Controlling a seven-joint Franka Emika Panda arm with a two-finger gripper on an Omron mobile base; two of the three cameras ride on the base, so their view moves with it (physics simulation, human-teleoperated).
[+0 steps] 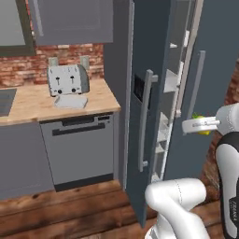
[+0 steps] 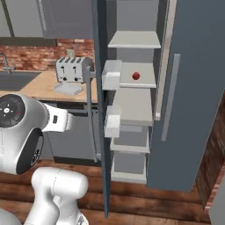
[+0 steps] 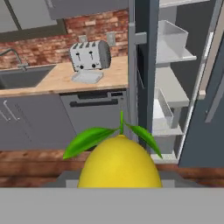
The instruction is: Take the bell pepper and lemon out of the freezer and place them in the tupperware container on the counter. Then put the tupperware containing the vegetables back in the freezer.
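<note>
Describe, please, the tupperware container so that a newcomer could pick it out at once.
Find the wooden counter left of the open freezer. On it stands a silver toaster against the brick wall, and directly in front of that lies the tupperware container. It is a flat, pale grey tray with low walls, far lower than the toaster.

The lemon's (image 3: pixel 119 162) underside is hidden behind the grey gripper bar at the hand view's bottom edge; in the left base view the gripper (image 1: pixel 201 125) mostly hides it.
</note>
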